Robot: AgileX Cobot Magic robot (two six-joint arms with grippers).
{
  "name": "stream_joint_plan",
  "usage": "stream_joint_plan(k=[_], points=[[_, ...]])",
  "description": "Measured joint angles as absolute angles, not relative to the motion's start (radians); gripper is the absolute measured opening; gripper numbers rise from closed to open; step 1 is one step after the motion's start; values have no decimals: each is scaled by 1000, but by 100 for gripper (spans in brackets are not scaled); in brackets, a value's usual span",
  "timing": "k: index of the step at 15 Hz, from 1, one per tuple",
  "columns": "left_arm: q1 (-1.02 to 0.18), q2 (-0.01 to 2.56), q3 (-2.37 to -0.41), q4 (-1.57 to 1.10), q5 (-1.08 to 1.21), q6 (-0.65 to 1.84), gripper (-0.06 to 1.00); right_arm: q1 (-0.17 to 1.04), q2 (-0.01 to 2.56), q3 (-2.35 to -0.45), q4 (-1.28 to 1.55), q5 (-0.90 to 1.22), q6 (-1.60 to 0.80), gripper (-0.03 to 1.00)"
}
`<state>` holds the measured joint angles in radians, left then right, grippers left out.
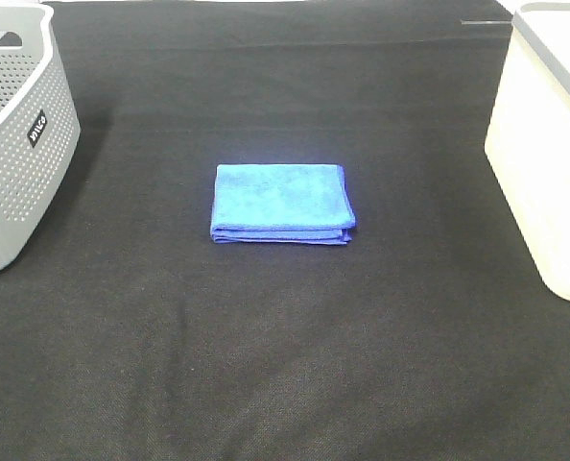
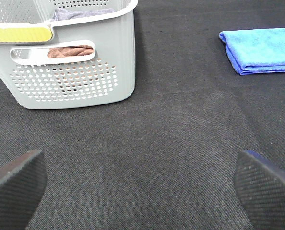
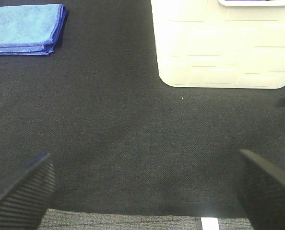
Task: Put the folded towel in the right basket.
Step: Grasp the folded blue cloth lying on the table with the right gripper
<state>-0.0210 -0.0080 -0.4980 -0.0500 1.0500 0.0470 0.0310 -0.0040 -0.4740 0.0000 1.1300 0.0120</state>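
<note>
Plainly nothing was done yet: the folded towel [image 1: 281,203] lay flat on the table [image 1: 266,375], well apart from the right basket [image 1: 544,163]. The left gripper [image 2: 141,187] and right gripper [image 3: 142,187] hovered, jaws spread wide, holding nothing; grasp, carry and drop were all left to do

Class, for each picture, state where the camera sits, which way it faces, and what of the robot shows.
Exterior high: mounted high, looking down at the blue towel between the grey basket and the white basket; no robot part shows.
Left wrist: on the left arm, facing the grey basket; the open left gripper shows.
Right wrist: on the right arm, facing the white basket; the open right gripper shows.
Shared: all three show the towel.
</note>
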Motion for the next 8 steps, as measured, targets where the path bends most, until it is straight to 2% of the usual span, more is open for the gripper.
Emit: stream_joint_plan(k=[8], points=[[-21, -8, -498, -50, 1050, 47, 99, 31, -4, -474, 0, 1096, 12, 98]])
